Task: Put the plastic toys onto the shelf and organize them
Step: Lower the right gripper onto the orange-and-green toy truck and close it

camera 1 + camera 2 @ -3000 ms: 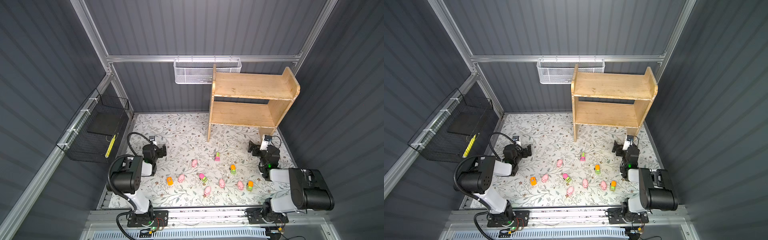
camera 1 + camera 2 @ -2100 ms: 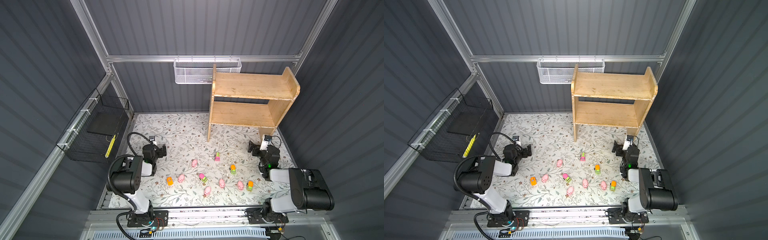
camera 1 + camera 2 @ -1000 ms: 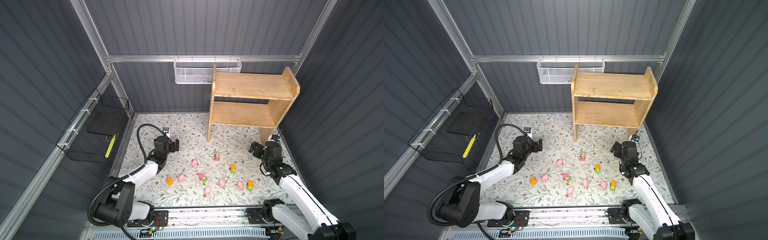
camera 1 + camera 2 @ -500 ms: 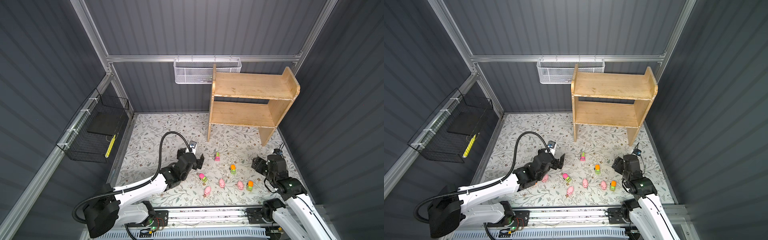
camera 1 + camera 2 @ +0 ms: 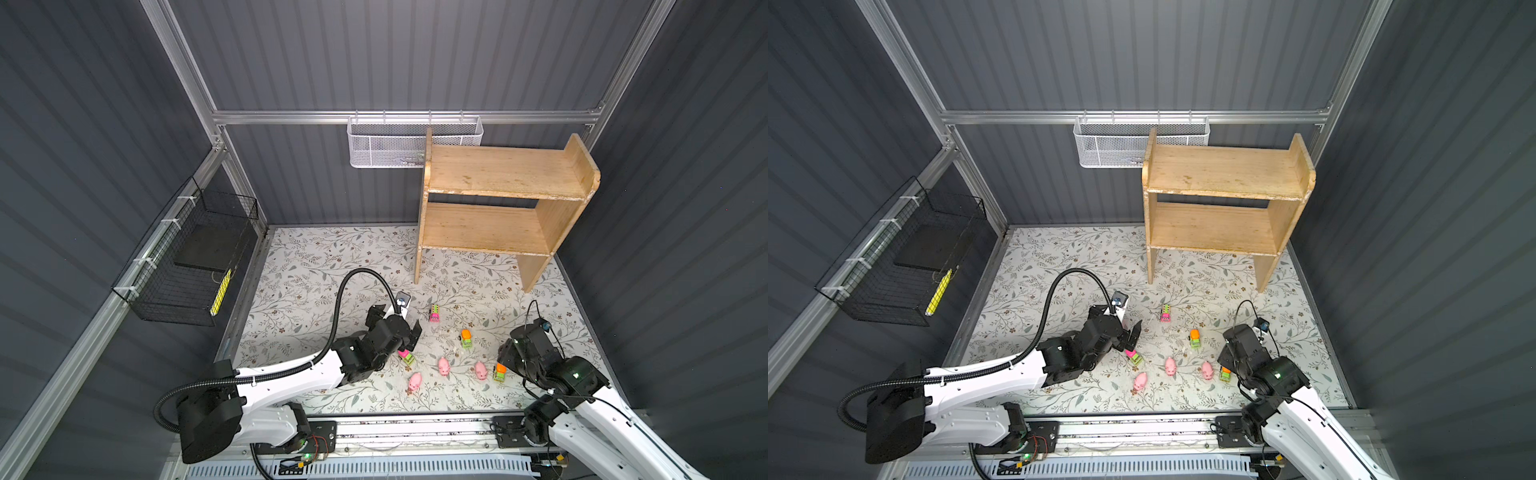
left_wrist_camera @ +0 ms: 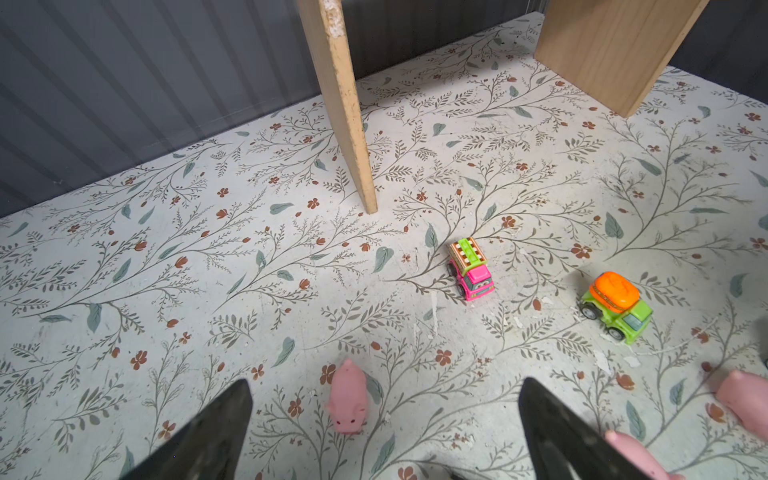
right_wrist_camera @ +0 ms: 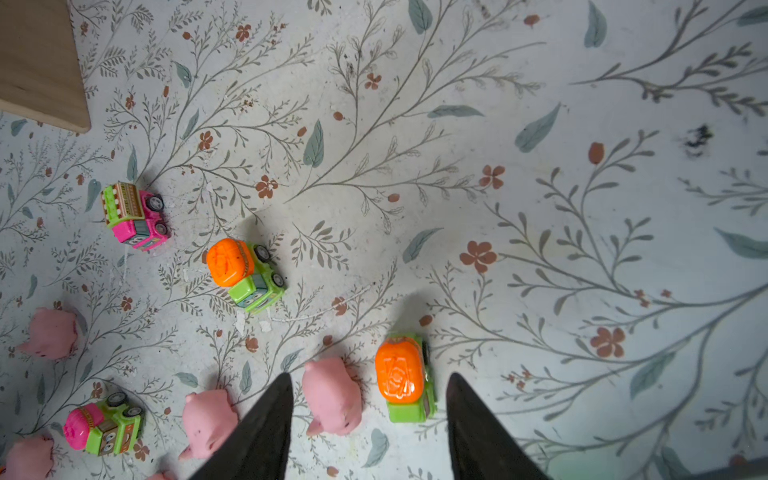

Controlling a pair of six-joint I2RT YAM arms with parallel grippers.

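Both arms had left their folded spots at the near edge and reached out over the worktop [image 5: 311, 270]. The left one had swung toward the middle and the right one had turned on its own side.

Left claw [image 6: 384, 386] was released, fingers spread wide, nothing gripped. A pink pig [image 6: 347, 399] lay on the worktop just below the gap.

Right claw [image 7: 370, 376] had narrowed, but its fingers stood partly apart. It hung over an orange-topped green truck [image 7: 405, 376] and a second pig [image 7: 330, 395], side by side between the fingers. Neither finger looked pressed against them, so I logged no grasp.

Also on the worktop:
- a pink truck [image 5: 434, 313], nearest the shelf [image 5: 498, 170]
- another orange-topped truck [image 5: 466, 337]
- a pink-and-green truck [image 5: 405, 356], just beside the left wrist
- a third pig [image 5: 444, 366]
- a fourth pig [image 5: 414, 380]

The shelf stood at the far right, against the back wall, well apart from all of them. I noted a white mesh basket [image 5: 386, 143] on the back rail and a black wire basket [image 5: 187, 257] on the left wall.
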